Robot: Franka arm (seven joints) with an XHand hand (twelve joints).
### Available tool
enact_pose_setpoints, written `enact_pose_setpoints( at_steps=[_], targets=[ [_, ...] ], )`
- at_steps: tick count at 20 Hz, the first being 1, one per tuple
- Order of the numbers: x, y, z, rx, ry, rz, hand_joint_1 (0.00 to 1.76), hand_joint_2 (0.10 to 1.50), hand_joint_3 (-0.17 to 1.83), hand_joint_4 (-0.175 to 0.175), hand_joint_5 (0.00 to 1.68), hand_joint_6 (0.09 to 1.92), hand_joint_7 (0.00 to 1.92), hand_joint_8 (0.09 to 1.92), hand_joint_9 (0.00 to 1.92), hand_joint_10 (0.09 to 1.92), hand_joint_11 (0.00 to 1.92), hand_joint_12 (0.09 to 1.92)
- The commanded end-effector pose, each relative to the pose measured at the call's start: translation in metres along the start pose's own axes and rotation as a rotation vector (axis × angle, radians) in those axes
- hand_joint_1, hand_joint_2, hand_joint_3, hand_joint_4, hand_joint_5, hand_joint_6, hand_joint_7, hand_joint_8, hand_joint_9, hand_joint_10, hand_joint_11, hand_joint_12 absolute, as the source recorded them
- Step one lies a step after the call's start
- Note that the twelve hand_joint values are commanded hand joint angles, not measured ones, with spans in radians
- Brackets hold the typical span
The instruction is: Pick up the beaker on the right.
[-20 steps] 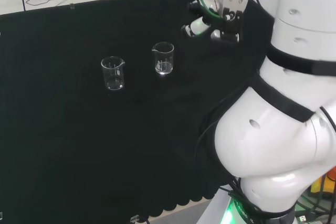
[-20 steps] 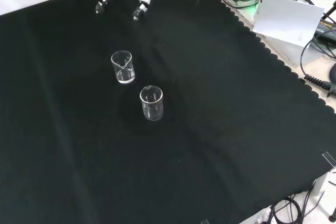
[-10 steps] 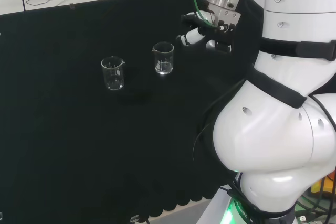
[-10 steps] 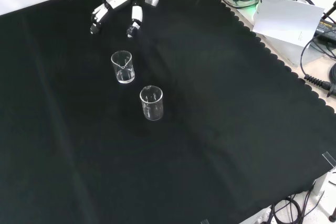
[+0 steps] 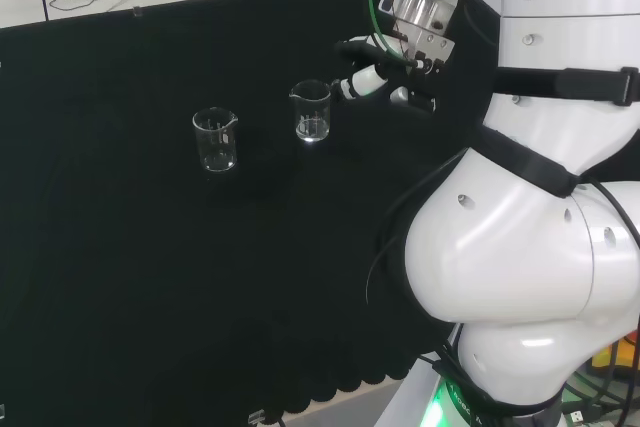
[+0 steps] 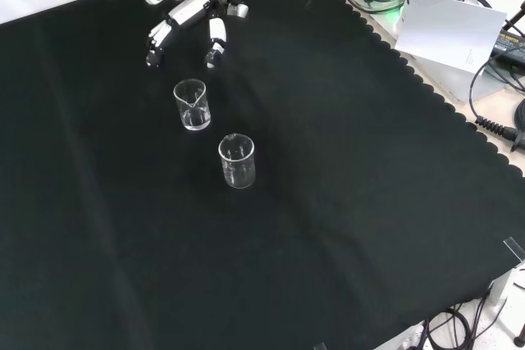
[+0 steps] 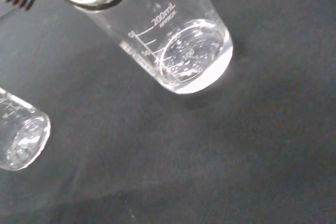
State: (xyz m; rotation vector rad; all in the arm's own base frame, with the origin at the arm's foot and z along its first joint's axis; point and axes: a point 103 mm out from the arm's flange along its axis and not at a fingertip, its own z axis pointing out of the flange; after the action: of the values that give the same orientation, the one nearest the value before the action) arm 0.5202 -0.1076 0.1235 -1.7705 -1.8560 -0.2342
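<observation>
On the bench, a black cloth (image 6: 344, 202) with a scalloped edge covers nearly the whole surface, matte and faintly creased. In the head view the arm (image 5: 540, 277) rises at the right as smooth, rounded white links with black bands, cut off by the view's edges. The hand (image 6: 190, 12), black and white, reaches in from the top of the front view with its fingers (image 6: 215, 43) spread apart and only slightly bent, holding nothing, their tips just short of the nearer beaker and not touching it. Two beakers stand upright on the cloth, both clear glass, cylindrical, each with a small pouring spout. In the head view the right beaker (image 5: 312, 110) stands just beside the fingertips; the left beaker (image 5: 216, 140) is a little apart from it. In the wrist view the right beaker (image 7: 178, 40) shows printed graduations and a round base, its rim hidden behind a blurred part of the hand. Whether either beaker holds any liquid is hard to make out.
</observation>
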Motion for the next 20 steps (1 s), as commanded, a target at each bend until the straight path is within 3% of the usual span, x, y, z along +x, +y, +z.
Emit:
enact_pose_setpoints(
  at_steps=[1,6,12,20],
  targets=[
    [0.001,0.004,0.019,-0.002,0.074,-0.079,0.84,0.58,0.59,-0.047,0.36,0.09,0.17,0.64,0.31,0.69,0.0,1.35],
    [0.001,0.006,0.026,-0.039,0.089,-0.124,0.85,0.56,0.6,-0.052,0.42,0.09,0.2,0.65,0.33,0.69,0.0,1.35],
    [-0.004,0.011,0.033,-0.091,0.099,-0.135,0.88,0.55,0.61,-0.054,0.47,0.09,0.23,0.66,0.36,0.68,0.0,1.35],
    [-0.011,0.025,0.046,-0.071,0.139,-0.155,0.91,0.52,0.65,-0.058,0.51,0.09,0.3,0.68,0.41,0.66,0.0,1.38]
  ],
)
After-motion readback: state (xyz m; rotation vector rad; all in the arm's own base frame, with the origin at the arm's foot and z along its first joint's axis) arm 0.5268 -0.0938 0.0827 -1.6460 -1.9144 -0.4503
